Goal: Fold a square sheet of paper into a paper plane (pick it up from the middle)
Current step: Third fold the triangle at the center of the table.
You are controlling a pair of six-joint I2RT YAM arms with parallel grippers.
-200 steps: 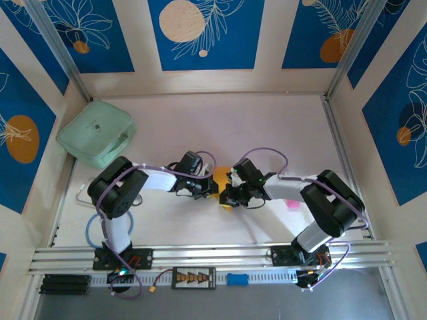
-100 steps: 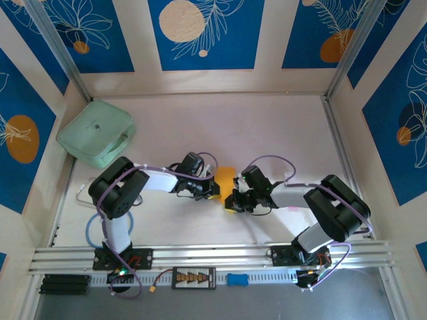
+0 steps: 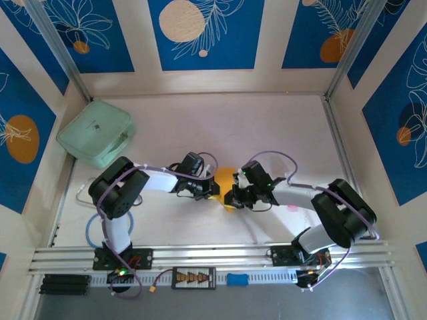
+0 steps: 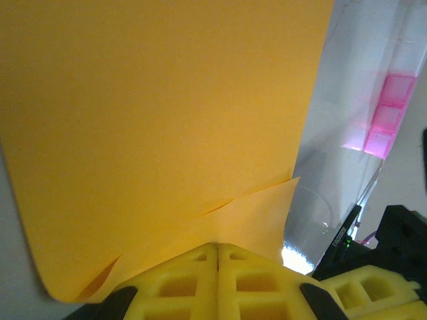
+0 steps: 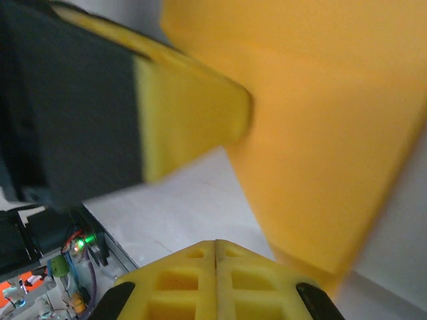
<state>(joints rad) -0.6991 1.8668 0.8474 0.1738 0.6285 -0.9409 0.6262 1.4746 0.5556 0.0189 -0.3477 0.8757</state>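
The orange-yellow sheet of paper (image 3: 225, 179) lies creased on the table between both grippers. In the left wrist view the paper (image 4: 160, 113) has a loose flap running up to my left gripper (image 4: 217, 245), which is shut with its tips against the flap's edge. Seen from above, the left gripper (image 3: 212, 191) sits at the paper's left side. My right gripper (image 5: 215, 241) is shut with nothing in it, low over bare table just beside the paper (image 5: 320, 113). From above, the right gripper (image 3: 231, 198) is at the paper's near right corner.
A mint-green case (image 3: 97, 133) lies at the far left. A small pink object (image 3: 292, 205) sits beside the right arm's forearm and is visible past the paper (image 4: 387, 113). Rails run along the near edge (image 3: 213, 257); walls close in the table.
The right arm's elbow has swung to the right and its gripper has shifted slightly along the paper's near right edge. The left arm and the paper have stayed put.
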